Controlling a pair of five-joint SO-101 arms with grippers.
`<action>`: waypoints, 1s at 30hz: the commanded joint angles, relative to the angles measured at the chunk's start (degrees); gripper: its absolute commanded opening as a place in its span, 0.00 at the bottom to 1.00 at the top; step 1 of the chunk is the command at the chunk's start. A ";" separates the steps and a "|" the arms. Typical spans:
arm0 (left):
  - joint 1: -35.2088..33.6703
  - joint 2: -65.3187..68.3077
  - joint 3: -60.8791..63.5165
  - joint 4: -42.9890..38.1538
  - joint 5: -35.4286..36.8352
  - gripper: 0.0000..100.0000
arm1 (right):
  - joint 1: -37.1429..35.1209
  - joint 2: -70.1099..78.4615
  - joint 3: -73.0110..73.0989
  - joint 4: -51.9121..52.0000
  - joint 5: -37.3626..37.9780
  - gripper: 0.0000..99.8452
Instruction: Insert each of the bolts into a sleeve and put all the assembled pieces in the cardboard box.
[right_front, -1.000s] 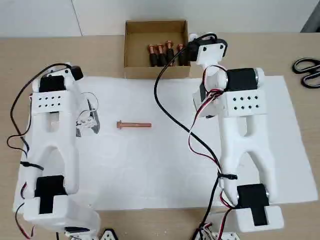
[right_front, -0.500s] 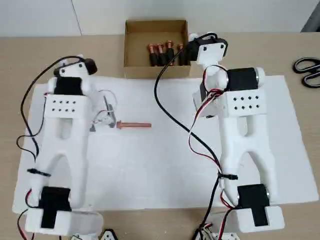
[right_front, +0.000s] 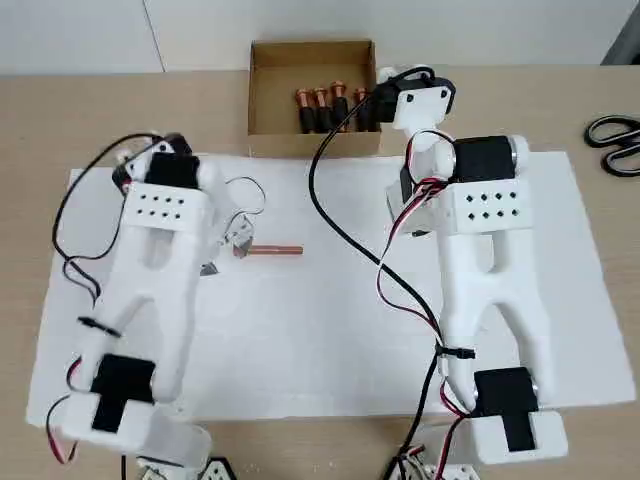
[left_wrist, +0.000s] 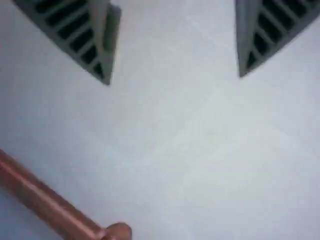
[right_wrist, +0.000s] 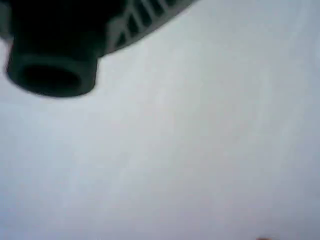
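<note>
A pale wooden table (right_front: 60, 110) carries a white paper sheet (right_front: 300, 340). The left arm leans across the sheet with its left end effector (left_wrist: 175, 78) spread wide and low over the paper, just beside the head of a copper-coloured metal bolt (right_front: 272, 250) that lies flat. The wrist view cuts off the bolt's shank. Behind, the open brown cardboard box (right_front: 262, 100) holds several sleeved bolts (right_front: 330, 108). The right arm stands folded, and its right end effector (right_wrist: 60, 45) clamps a black tubular sleeve (right_wrist: 52, 75); from above, the arm hides both.
</note>
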 joint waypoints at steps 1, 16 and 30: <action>0.70 2.73 -2.77 -3.96 2.81 0.16 | -0.48 -3.30 0.09 0.66 0.00 0.00; 3.96 4.48 -0.04 -17.23 15.82 0.16 | -0.40 -3.30 0.09 0.66 0.00 0.00; 3.96 4.48 9.80 -25.76 17.23 0.16 | -0.40 -3.30 0.18 0.66 0.00 0.00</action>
